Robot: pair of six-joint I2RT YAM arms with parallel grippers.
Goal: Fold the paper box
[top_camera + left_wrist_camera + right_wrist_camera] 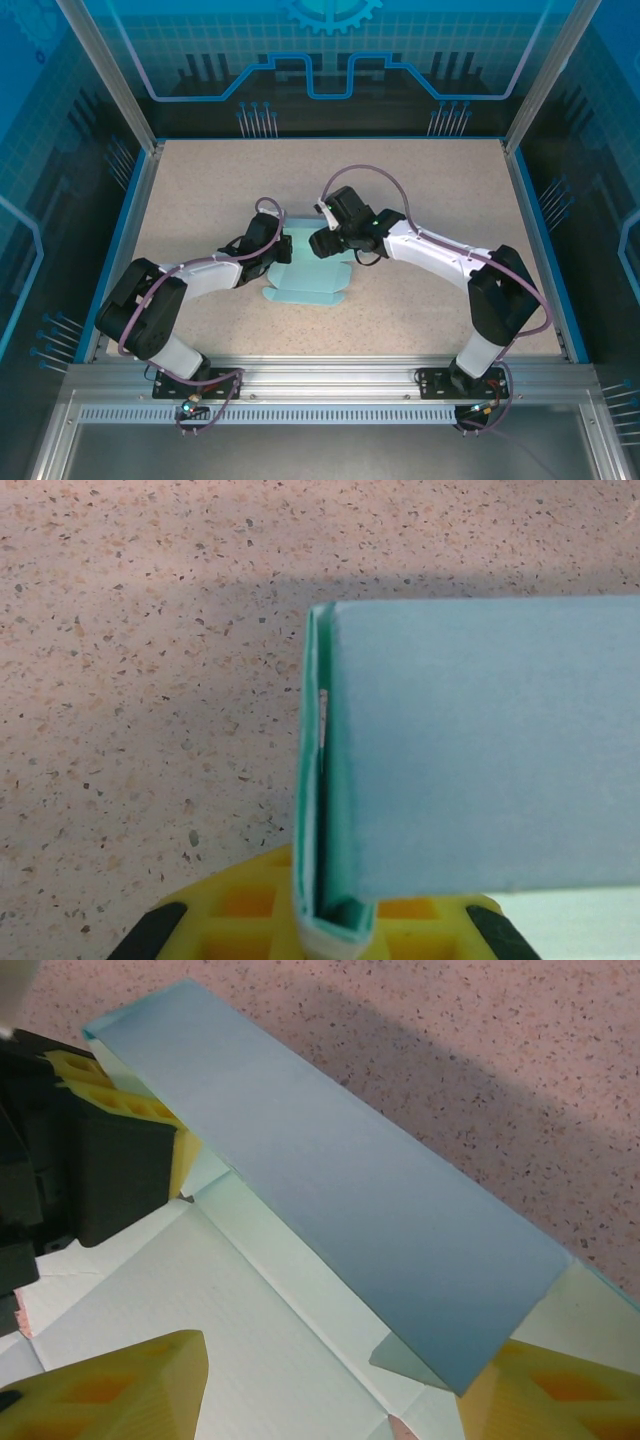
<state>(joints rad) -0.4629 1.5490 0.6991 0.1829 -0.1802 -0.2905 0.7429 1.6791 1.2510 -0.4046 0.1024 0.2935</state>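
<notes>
The paper box (310, 282) is a pale blue card sheet lying flat mid-table, with one long flap (330, 1190) folded up along its far side. My left gripper (278, 243) is shut on the left end of that flap; in the left wrist view its yellow fingers (240, 905) pinch the doubled card edge (318, 780) upright. My right gripper (318, 243) hovers over the sheet just right of the left one. It is open, and its yellow fingertips (130, 1390) stand wide apart above the flat panel, with the flap's right end near the other tip.
The speckled beige table (430, 200) stretches all round the sheet, bounded by a blue rim (535, 250) and clear walls. In the right wrist view the left gripper's black and yellow body (110, 1160) sits close at the left.
</notes>
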